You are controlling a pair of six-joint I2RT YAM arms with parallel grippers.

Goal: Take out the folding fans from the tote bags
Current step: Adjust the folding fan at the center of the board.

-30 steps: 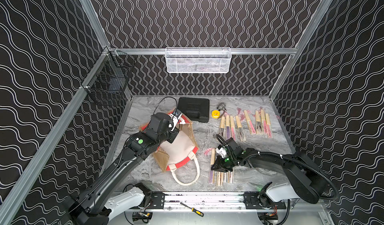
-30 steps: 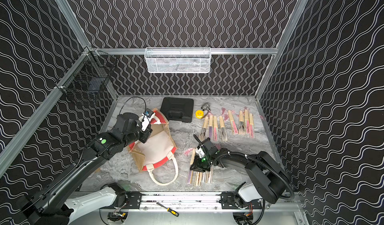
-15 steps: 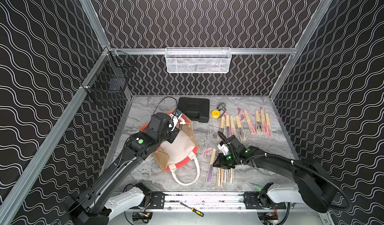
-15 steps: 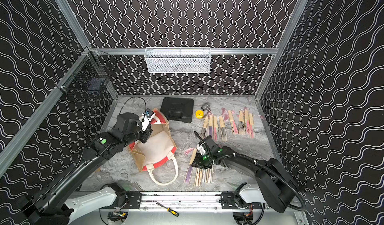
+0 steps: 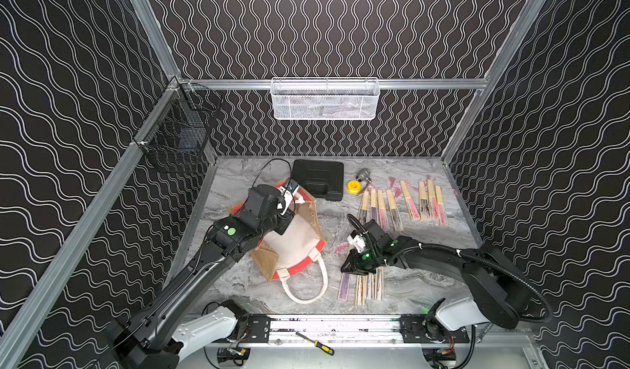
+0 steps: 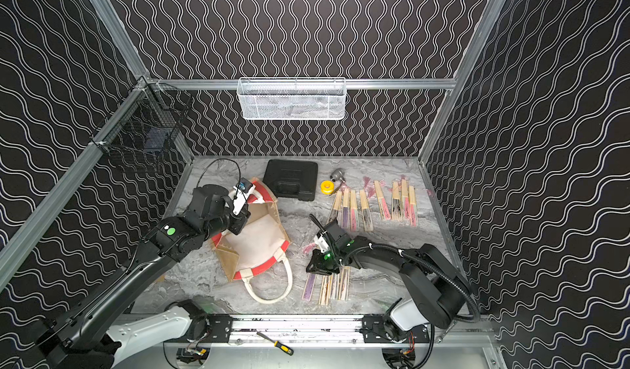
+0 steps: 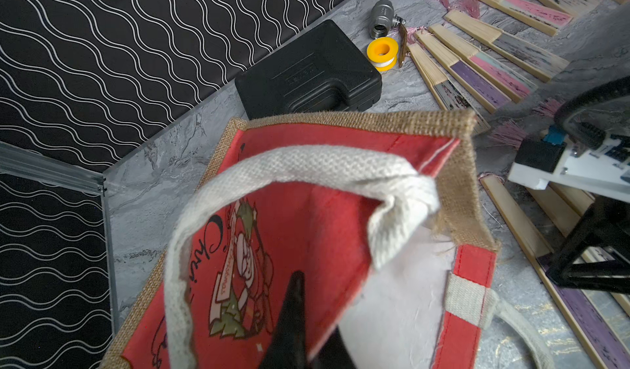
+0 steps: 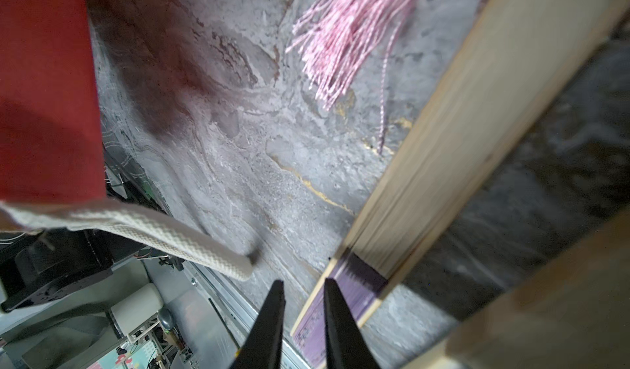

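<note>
The tote bag (image 5: 293, 244) (image 6: 255, 241) stands upright at the left, mouth upward, showing its white lining. My left gripper (image 5: 285, 223) (image 7: 306, 316) is shut on its red printed wall (image 7: 306, 214), one finger outside and one inside. Several folding fans (image 5: 378, 207) lie in rows at the back right, and several more (image 5: 366, 283) (image 6: 332, 285) near the front. My right gripper (image 5: 346, 270) (image 8: 303, 287) hovers low over the front group, jaws slightly open and holding nothing. A purple fan (image 8: 361, 275) (image 5: 344, 287) lies just under one finger.
A black case (image 5: 318, 180), a yellow tape roll (image 5: 353, 186) and a metal valve (image 5: 364, 174) sit at the back. A white wire basket (image 5: 324, 99) hangs on the back wall and a black mesh basket (image 5: 175, 139) on the left. A screwdriver (image 5: 315, 343) lies on the front rail.
My right gripper has shifted a little left and toward the back over the front fans. The left arm and the bag have not moved.
</note>
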